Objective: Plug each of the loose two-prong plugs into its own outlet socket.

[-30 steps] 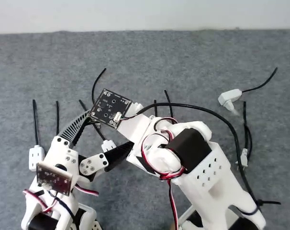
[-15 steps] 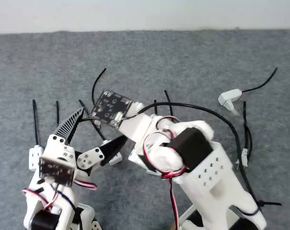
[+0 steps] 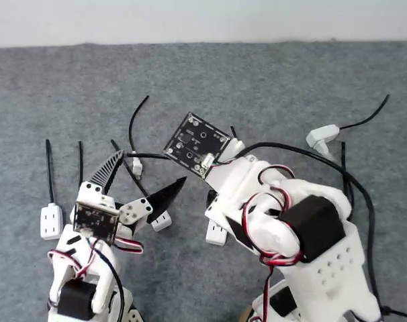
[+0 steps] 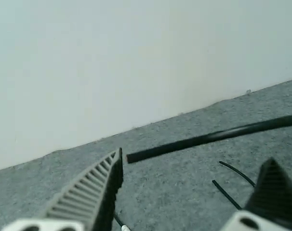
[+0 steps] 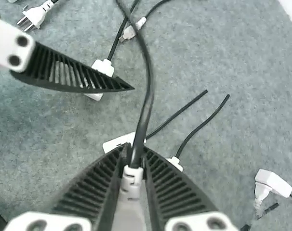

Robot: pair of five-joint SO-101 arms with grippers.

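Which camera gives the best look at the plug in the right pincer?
The right wrist view: the white plug sits clamped in the right pincer. In the high view the right arm lies over it; the left wrist view gives a black cable, possibly its own.

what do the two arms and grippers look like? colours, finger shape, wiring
The left arm and right arm are white plastic shells with black servo blocks and looped red, black and white wires. The left gripper and right gripper have black, ribbed, tapering fingers on white mounts. Each wrist carries a dark square circuit board.
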